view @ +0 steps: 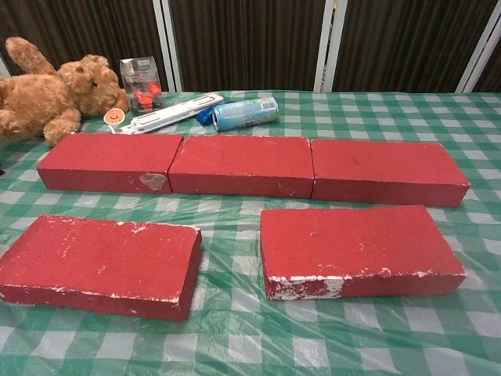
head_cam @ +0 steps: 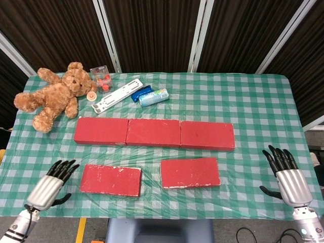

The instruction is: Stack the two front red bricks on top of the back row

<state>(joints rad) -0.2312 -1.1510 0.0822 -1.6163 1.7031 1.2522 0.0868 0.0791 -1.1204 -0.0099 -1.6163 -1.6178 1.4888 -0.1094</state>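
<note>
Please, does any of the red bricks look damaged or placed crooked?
Yes. The front right brick has chipped white patches along its near edge and lies slightly askew to the back row. The front left brick shows white chips too.

Left robot hand [head_cam: 49,185]: palm down, fingers extended and apart, holding nothing, forearm entering from the lower left corner. Right robot hand [head_cam: 287,174]: fingers extended and spread, thumb out, holding nothing.

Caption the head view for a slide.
Both open hands, left hand and right hand, flank two front red bricks before the back row.
</note>
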